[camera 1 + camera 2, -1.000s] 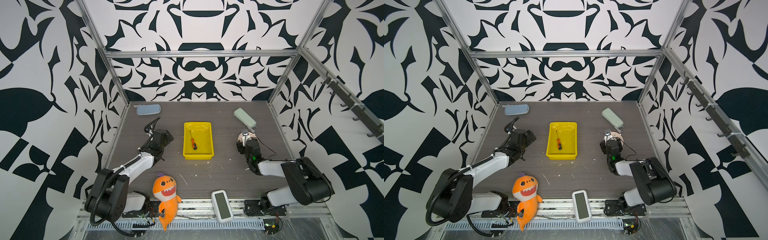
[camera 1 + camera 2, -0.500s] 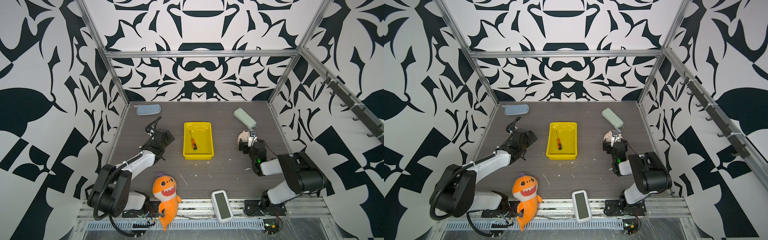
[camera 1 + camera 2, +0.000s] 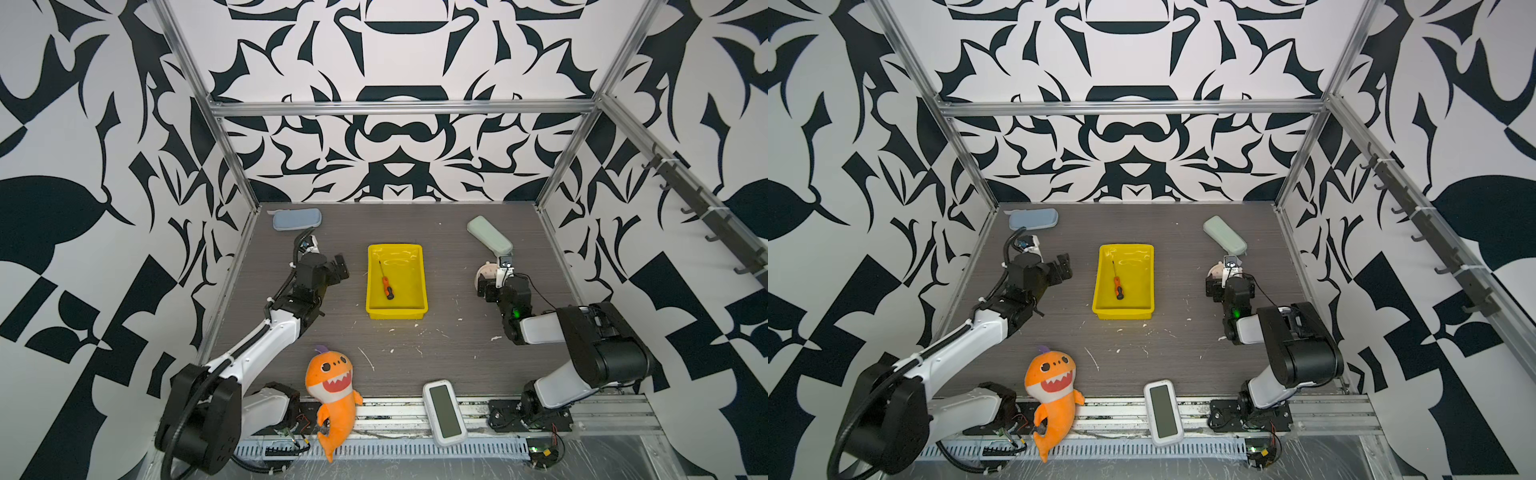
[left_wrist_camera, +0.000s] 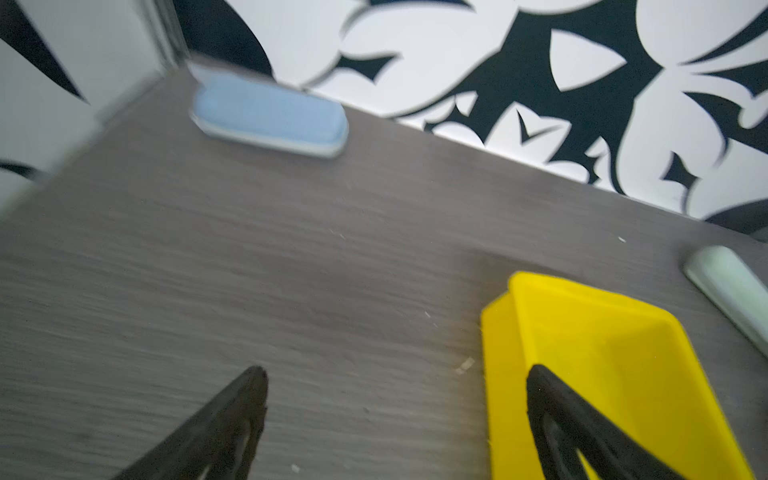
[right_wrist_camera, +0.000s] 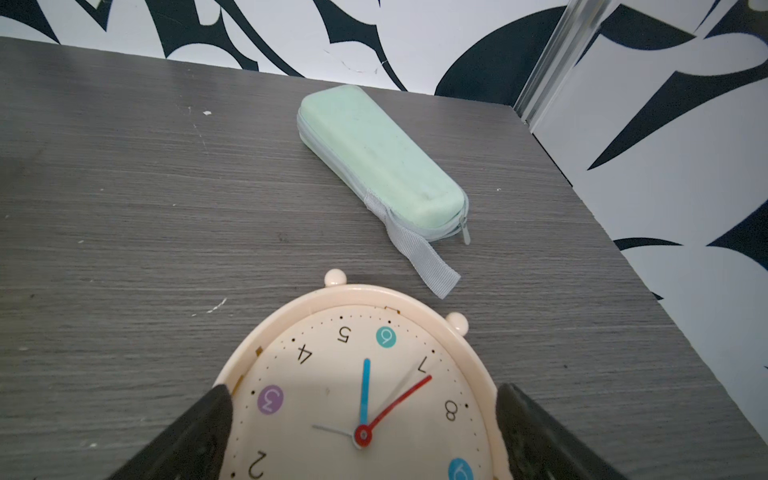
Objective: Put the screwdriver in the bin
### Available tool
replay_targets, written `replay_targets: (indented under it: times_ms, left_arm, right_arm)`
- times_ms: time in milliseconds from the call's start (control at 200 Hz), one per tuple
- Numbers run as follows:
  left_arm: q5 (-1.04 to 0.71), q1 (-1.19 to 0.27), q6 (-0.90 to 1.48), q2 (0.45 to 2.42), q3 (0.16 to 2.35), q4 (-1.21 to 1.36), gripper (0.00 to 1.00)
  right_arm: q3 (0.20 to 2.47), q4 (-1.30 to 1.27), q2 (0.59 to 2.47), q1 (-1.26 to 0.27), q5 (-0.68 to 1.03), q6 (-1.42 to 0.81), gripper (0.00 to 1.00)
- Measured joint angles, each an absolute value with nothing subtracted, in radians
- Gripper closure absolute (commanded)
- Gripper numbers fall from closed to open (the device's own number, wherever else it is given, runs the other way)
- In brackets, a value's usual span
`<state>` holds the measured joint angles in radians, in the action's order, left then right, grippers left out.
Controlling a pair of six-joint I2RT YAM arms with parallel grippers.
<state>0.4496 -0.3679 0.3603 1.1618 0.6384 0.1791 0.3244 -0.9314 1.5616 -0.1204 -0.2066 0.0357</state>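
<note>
Screwdriver already in the bin; task looks finished

In both top views it lies flat on the bin's floor; nothing seems left but to pull the arms back; the left gripper is spread and empty beside the bin; the right gripper is spread astride a clock, contact unclear; the left wrist view is blurred and misses the screwdriver.

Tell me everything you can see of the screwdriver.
The screwdriver is small and slim: orange handle, plastic by its look, black butt end, thin dark metal shaft. It lies flat on the glossy floor of the yellow bin, left of its middle, slightly slanted, shaft toward the far wall, butt toward the near one. In both top views only the bin's floor touches it.
</note>
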Motion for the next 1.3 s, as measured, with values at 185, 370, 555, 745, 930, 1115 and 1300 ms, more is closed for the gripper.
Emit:
replay_targets:
  times_ms: [185,370,555,745,930,1115,1300]
  left_arm:
    - [0.700,-0.333,0.073,1.159,0.546,0.369,0.00]
    - [0.719,-0.279,-0.032,1.194,0.408,0.476,0.00]
    - [0.641,-0.178,0.026,1.247,0.311,0.569,0.00]
    - [0.594,-0.124,0.065,1.343,0.340,0.665,0.00]
    - [0.542,-0.117,0.062,1.394,0.361,0.709,0.00]
    - [0.530,-0.083,0.068,1.454,0.347,0.865,0.00]
    - [0.485,-0.044,0.079,1.514,0.352,0.874,0.00]
  right_arm:
    - [0.324,-0.931,1.562,-0.120,-0.207,0.034,0.00]
    - [0.324,-0.931,1.562,-0.120,-0.207,0.033,0.00]
    - [0.324,-0.931,1.562,-0.120,-0.207,0.033,0.00]
    - [0.324,-0.931,1.562,-0.120,-0.207,0.033,0.00]
    - [0.324,-0.931,1.562,-0.120,-0.207,0.033,0.00]
    - [0.324,-0.931,1.562,-0.120,-0.207,0.033,0.00]
    - [0.324,-0.931,1.562,-0.120,-0.207,0.033,0.00]
